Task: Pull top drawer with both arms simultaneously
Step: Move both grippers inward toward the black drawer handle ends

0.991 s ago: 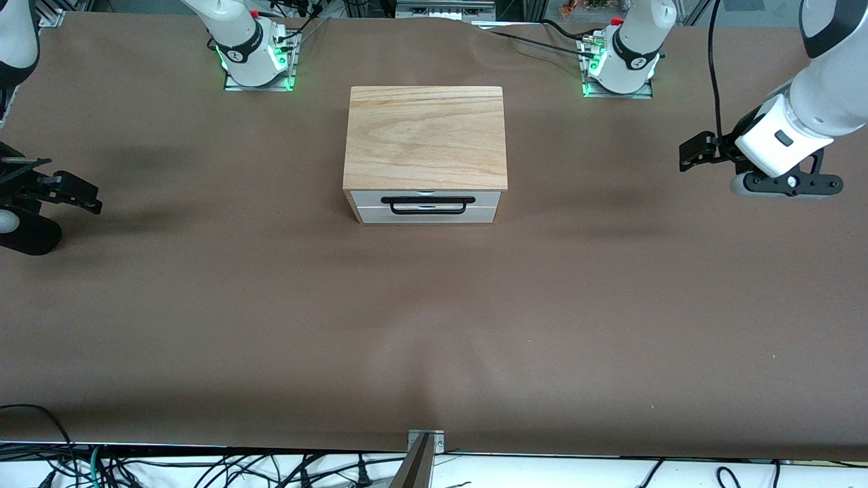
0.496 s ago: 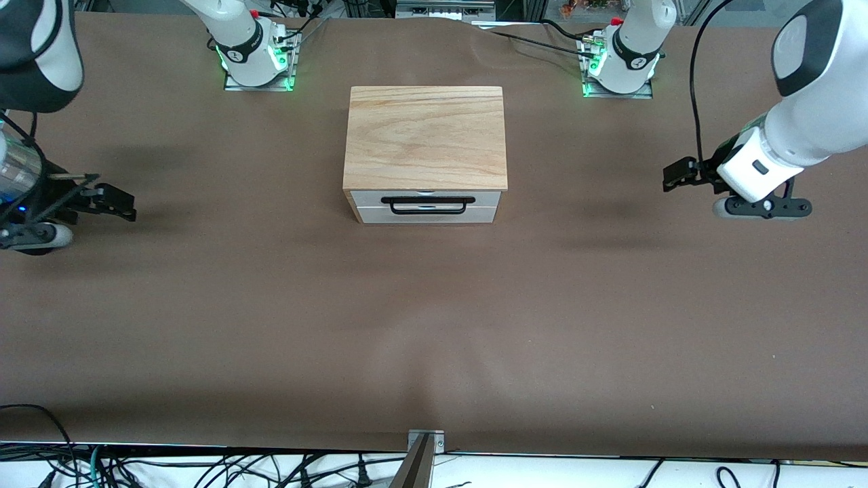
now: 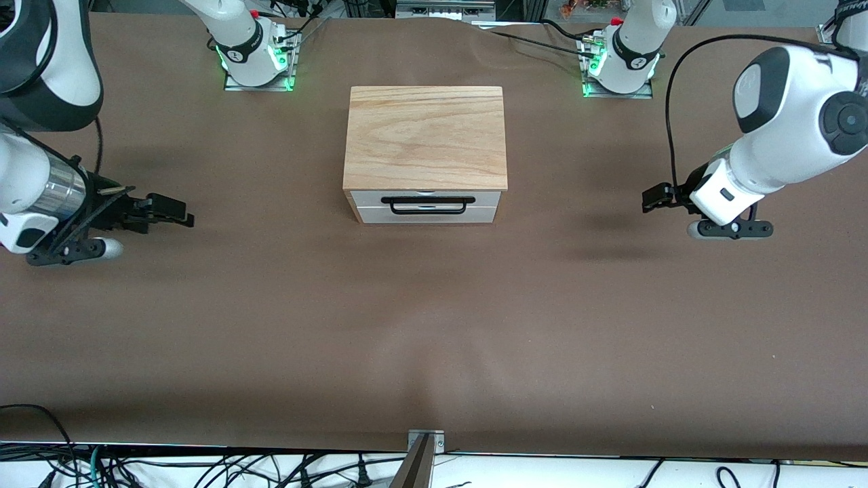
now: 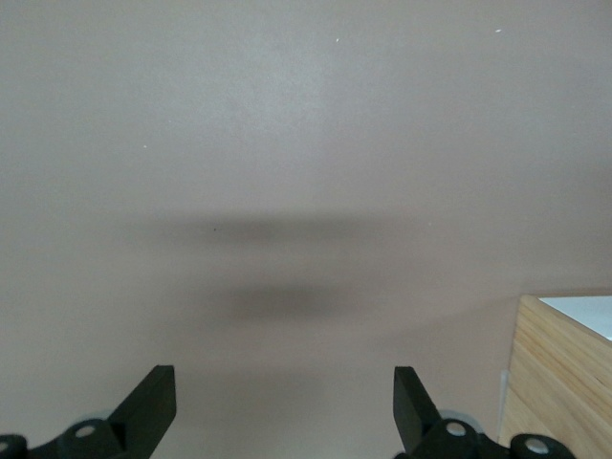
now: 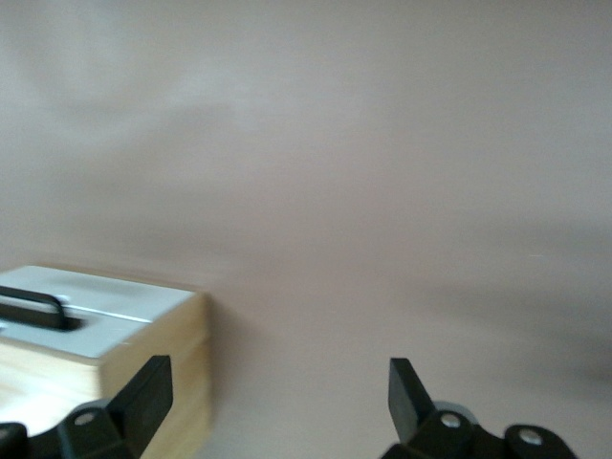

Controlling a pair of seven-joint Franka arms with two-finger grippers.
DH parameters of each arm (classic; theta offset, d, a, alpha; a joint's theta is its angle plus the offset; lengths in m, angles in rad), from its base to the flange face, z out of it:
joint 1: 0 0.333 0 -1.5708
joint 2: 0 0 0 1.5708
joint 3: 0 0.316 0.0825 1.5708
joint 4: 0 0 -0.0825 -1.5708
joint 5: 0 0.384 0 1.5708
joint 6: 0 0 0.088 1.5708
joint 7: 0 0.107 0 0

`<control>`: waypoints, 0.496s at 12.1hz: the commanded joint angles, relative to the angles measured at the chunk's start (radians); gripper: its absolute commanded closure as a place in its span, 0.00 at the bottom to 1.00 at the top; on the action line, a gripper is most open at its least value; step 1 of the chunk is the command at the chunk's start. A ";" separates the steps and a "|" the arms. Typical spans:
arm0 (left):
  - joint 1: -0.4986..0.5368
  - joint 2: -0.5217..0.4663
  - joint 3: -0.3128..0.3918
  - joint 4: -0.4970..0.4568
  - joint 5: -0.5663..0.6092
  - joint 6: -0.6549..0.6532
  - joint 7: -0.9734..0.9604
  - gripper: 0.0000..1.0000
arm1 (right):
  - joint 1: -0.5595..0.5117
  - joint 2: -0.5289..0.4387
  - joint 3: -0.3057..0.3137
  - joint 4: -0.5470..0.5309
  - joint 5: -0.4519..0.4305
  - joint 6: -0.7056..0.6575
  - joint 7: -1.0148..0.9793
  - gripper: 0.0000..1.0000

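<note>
Top drawer [image 3: 426, 200] closed, flush in cabinet [image 3: 426, 135] mid-table; contents not visible. Black handle [image 3: 427, 205] untouched. Left gripper [image 3: 655, 198] fingers spread, empty, over bare table [image 3: 434, 325] toward left arm's end. Right gripper [image 3: 178, 212] fingers spread, empty, over right arm's end.

From my right wrist camera I see the right gripper [image 5: 277, 402] with both black fingers [image 5: 143, 387] spread wide, holding nothing, over bare brown table [image 5: 382, 172]. At about 8 o'clock from picture centre sits the cabinet [image 5: 182, 382], its light wood side showing, with the white top drawer [image 5: 105, 311] front and one end of its black handle [image 5: 38, 308]
</note>
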 commanded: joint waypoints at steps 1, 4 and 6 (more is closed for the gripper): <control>0.013 0.033 -0.014 -0.060 -0.023 0.103 0.006 0.00 | -0.002 0.067 0.000 0.012 0.197 0.003 -0.015 0.00; 0.013 0.114 -0.056 -0.090 -0.027 0.212 0.006 0.00 | 0.000 0.163 0.000 -0.006 0.392 -0.005 -0.151 0.00; 0.013 0.159 -0.094 -0.088 -0.065 0.252 0.026 0.00 | -0.005 0.199 0.000 -0.084 0.585 -0.012 -0.296 0.00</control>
